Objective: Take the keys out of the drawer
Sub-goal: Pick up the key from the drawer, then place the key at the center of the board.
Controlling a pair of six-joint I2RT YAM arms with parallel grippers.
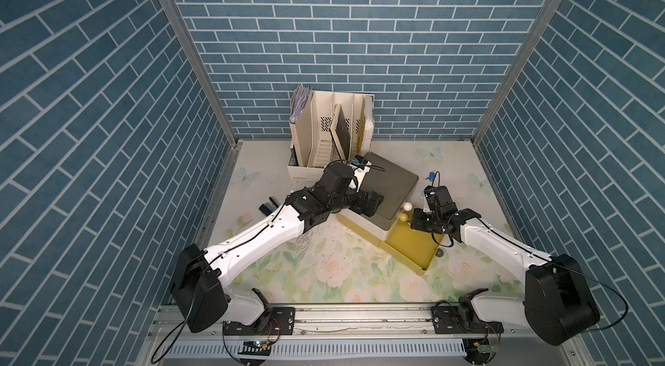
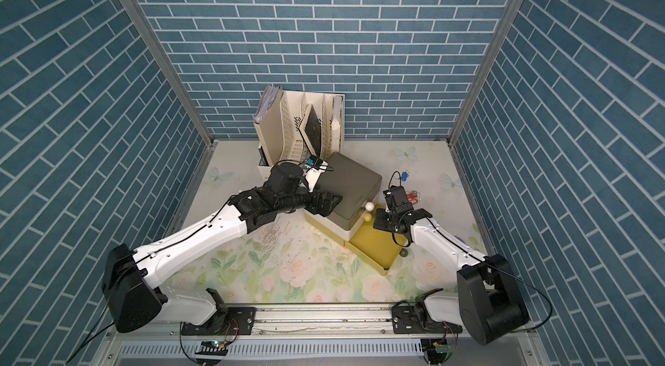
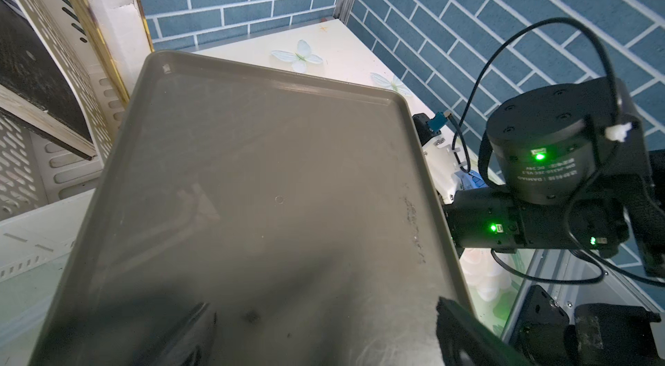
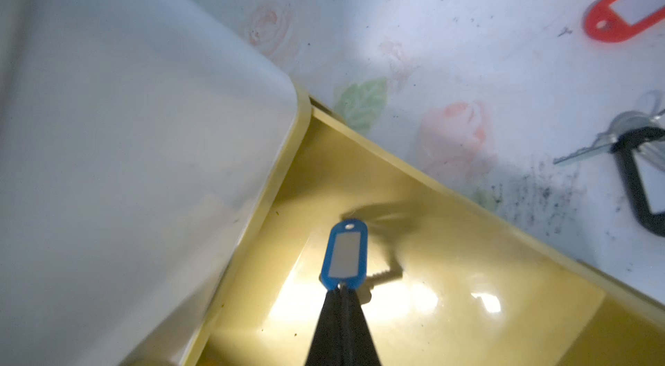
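**A:** Right gripper (image 4: 342, 288), wrist view. What do the jaws hold?

**B:** The jaws are clenched on the ring end of a blue-tagged key (image 4: 343, 256). The oblong tag points away from the tips, and a blurred metal blade shows just beside them. Key and tag lie inside the walls of the drawer (image 4: 467, 274), over its glossy yellow floor. Whether they touch that floor cannot be told.

**A:** Where does the drawer stand in the scene?

**B:** It stands open at the foot of the cabinet (image 1: 392, 180), drawn toward the near right. The cabinet has a grey top on a pale body and sits mid-tabletop. A file organiser (image 1: 331, 130) stands just beyond it, by the far wall.

**A:** Are any keys outside the drawer?

**B:** Yes, all on the tabletop (image 1: 324, 274), right of the cabinet. Red-tagged keys (image 4: 626, 11) and a black-tagged key (image 4: 640, 180) lie near the drawer's far wall but apart from it. Farther back lies a second blue-tagged key (image 1: 430, 176).

**A:** And the left gripper (image 1: 369, 204)?

**B:** Its jaws are released and spread wide, low over the near edge of the cabinet's grey top. They grasp nothing.
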